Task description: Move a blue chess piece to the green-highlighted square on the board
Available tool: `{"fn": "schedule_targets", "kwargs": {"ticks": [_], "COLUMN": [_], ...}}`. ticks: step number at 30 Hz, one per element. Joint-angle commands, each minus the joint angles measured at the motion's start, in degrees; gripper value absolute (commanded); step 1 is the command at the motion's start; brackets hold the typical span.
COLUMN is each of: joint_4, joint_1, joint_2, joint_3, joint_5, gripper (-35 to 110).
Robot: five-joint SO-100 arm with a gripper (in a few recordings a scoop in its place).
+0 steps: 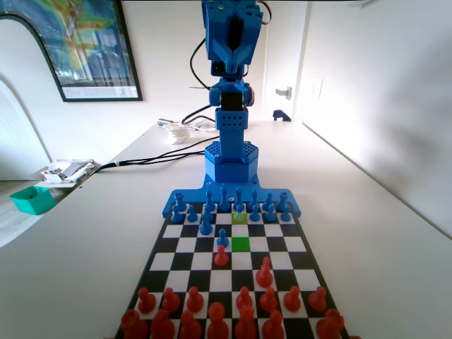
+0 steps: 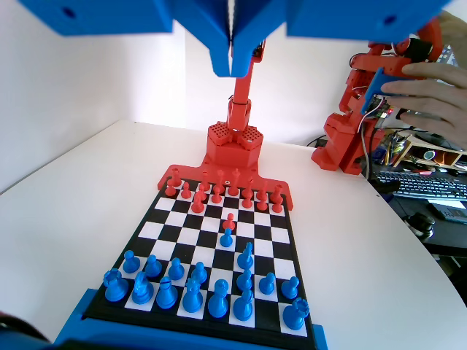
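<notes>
Tool (image 2: 232,69): raised high above board (image 1: 302,248), jaws together, empty. Green-highlighted square (image 1: 241,244): vacant. Blue chess piece (image 1: 239,206): on yellow-green square (image 1: 239,218).

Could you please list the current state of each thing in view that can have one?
Gripper: jaws shut, empty, raised high above the board.
Green square: vacant, no piece on it.
Yellow-green square: holds a blue pawn.
Advanced blue pawn: upright, left of the green square in the fixed view, facing a red pawn.
Board: flat on the table, pieces upright.
</notes>
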State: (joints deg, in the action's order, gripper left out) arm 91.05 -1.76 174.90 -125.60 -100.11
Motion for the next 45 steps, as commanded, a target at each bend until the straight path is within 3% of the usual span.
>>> {"fn": "schedule_targets", "kwargs": {"ticks": [1,34,45], "joint_4": [-1.0,-0.5,2.9], "joint_1": [-0.4,0.4,1.7], "joint_2": [0.2,-2.3,-27.7], "joint_3": [0.5,1.1,14.2], "joint_5": [0.0,0.6,7.8], "gripper": [3,1,1]}}
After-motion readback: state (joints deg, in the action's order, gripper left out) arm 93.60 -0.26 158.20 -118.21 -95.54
